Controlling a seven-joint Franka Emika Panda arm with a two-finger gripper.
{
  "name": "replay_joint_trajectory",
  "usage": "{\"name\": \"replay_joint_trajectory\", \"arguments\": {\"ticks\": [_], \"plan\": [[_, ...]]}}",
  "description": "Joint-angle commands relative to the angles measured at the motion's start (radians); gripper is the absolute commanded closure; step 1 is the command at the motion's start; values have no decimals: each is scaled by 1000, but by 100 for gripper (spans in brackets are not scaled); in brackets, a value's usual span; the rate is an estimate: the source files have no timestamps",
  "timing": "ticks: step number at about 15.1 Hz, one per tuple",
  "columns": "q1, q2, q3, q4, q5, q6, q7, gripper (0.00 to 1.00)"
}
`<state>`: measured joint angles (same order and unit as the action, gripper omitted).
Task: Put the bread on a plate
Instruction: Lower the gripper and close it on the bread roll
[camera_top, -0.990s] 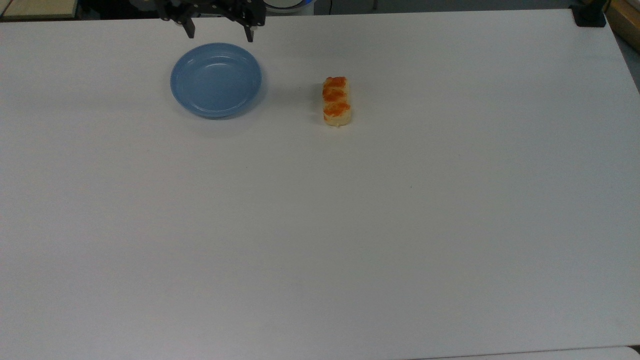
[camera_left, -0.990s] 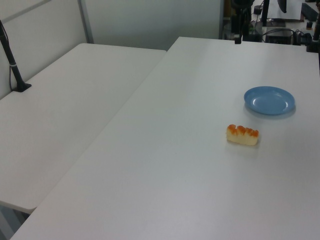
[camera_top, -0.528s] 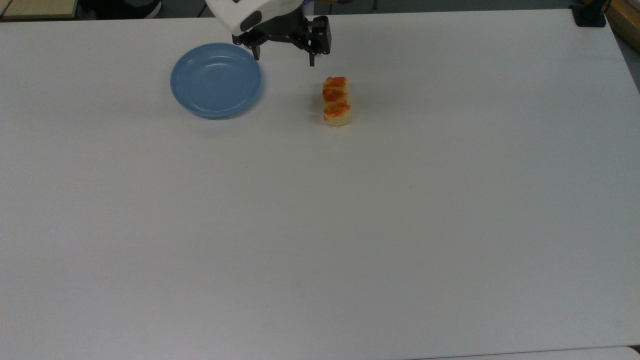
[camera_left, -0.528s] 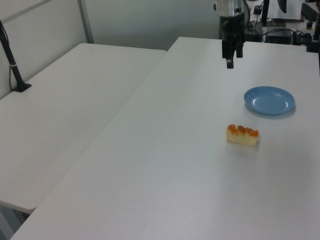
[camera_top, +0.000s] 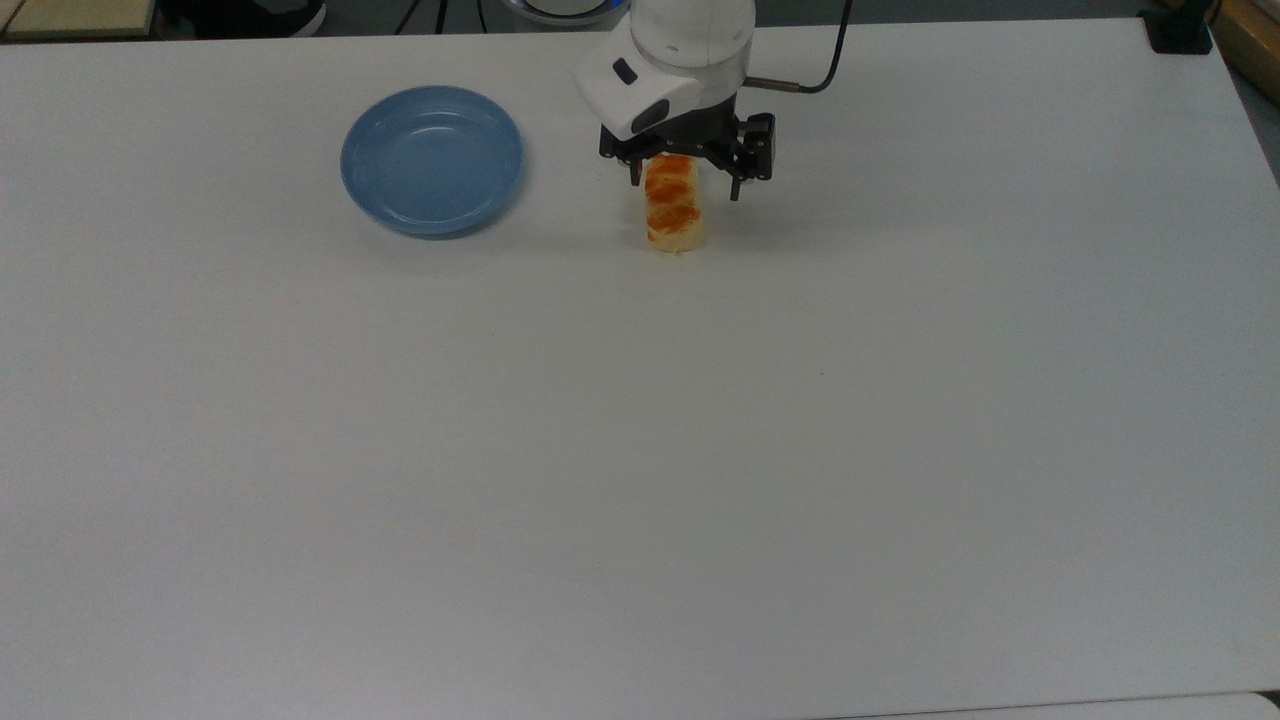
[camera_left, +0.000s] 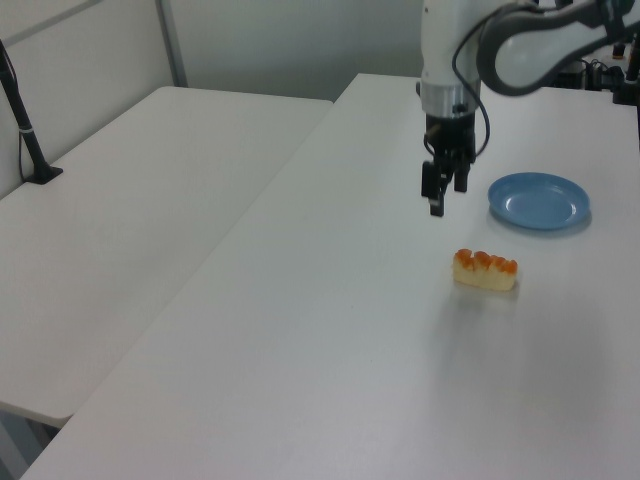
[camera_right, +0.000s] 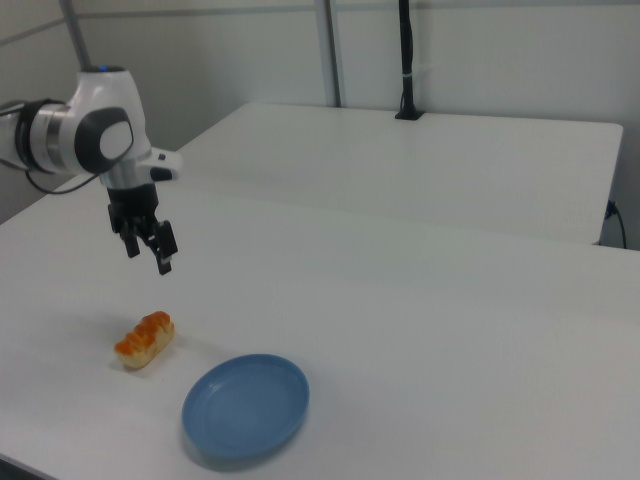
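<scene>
Gripper (camera_top: 684, 190) hung open above the table (camera_top: 640, 450), its 2 dark fingers spread and holding nothing. Seen in the top view straddling the far end of the bread (camera_top: 673, 208), with that end right at the edge of the black gripper body. Seen in the left view (camera_left: 436, 193) well above the tabletop, clear of the loaf (camera_left: 486, 270) and toward the left view's left of it. Seen in the right view (camera_right: 147, 249) likewise raised, above and a little behind the loaf (camera_right: 145, 339). Fingers apart in both side views, the gap between them visible there.

Bread lay flat on the table, orange-brown patches up, untouched. Rested well apart from the plate (camera_top: 432, 160), on the top view's right of it. Plate light blue, empty, upright on the table (camera_left: 538, 200) (camera_right: 246, 405).

Possibly a cable (camera_top: 815, 80) trailing from the wrist toward the top view's upper edge, cut off there. Arm itself cut off at the frame edges in all 3 views.
</scene>
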<state>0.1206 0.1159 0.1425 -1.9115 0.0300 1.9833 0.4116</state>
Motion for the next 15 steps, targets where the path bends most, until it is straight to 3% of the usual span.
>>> {"name": "replay_joint_trajectory", "arguments": {"ticks": [1,9,11,15], "plan": [[-26,-15,15,-76,-13,45,-34,0],[-24,-10,19,-207,-65,111,-111,0],[-24,-2,41,-247,-76,172,-108,0],[-21,11,51,-261,-96,195,-100,0]]}}
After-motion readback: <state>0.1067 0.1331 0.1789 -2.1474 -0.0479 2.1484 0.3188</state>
